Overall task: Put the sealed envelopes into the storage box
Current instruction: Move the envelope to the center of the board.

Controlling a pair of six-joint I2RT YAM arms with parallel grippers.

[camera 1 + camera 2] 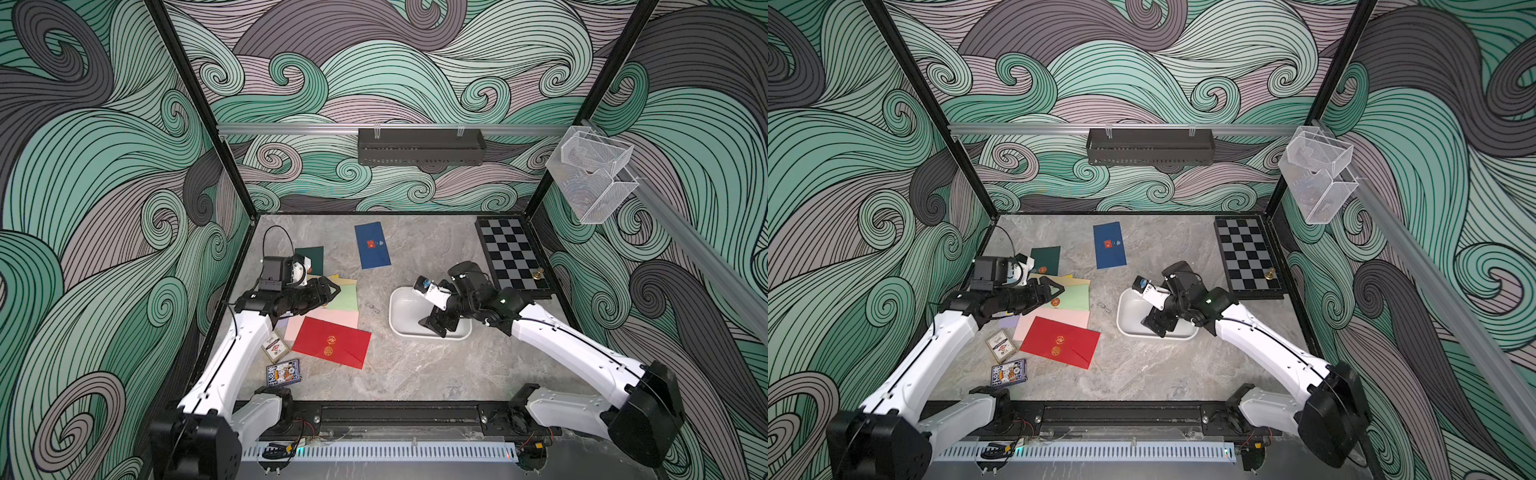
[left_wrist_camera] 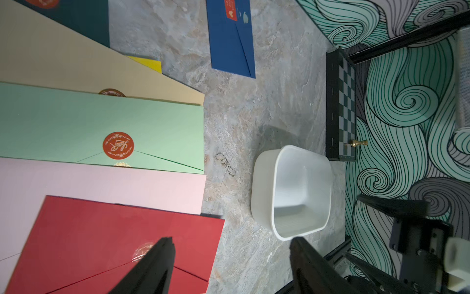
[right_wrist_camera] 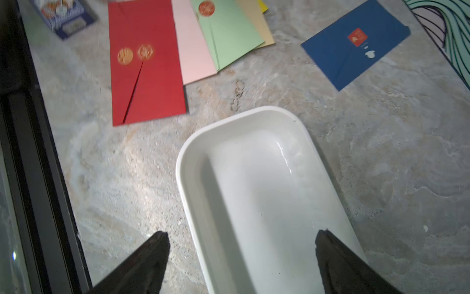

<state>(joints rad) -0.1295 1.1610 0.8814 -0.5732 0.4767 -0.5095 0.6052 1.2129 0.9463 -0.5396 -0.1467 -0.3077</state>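
Eight envelopes [image 1: 1060, 341], one box [image 1: 1131, 311] — two card packs [image 1: 1002, 345]

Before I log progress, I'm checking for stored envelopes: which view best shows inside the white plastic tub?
Right wrist: the white plastic tub is close, its floor bare. Left wrist shows it smaller, at an angle. In both top views the right gripper hides part.

On the green envelope [image 2: 63, 127], the round orange seal [image 2: 118, 145] carries a cursive word; I cannot decipher it. The red sticker [image 3: 357, 37] on the blue envelope [image 3: 381, 28] and the blue card pack [image 1: 284, 372] carry print too small or blurred for me to read.
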